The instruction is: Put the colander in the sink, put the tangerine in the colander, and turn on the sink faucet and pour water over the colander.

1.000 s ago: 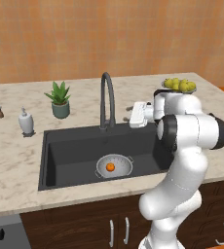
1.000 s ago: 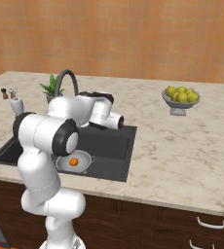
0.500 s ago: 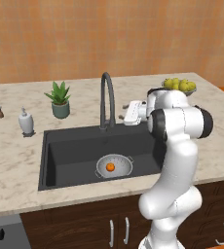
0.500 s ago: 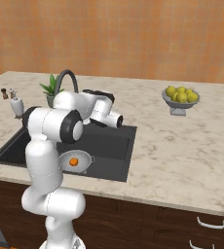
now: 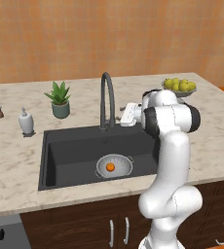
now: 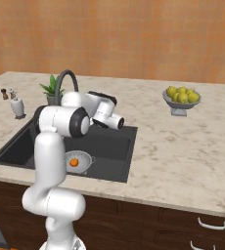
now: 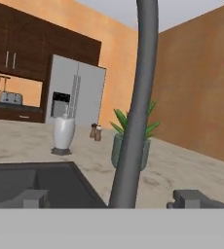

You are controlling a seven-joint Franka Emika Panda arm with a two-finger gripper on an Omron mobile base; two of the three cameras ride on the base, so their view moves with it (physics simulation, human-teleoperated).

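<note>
From the left base view, the tangerine [image 5: 110,167] sits inside the colander [image 5: 115,166] on the floor of the sink [image 5: 65,155], while the gripper [image 5: 124,115] reaches sideways just right of the sink faucet [image 5: 107,99]. In the right base view the arm bends over the basin, hand level. In the hand view the faucet stem rises between wide-open, empty fingertips [image 7: 192,198].

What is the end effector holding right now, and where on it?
Nothing. The end effector is open, its fingertips either side of the sink faucet stem without closing on it. The tangerine sits in the colander in the sink.
</note>
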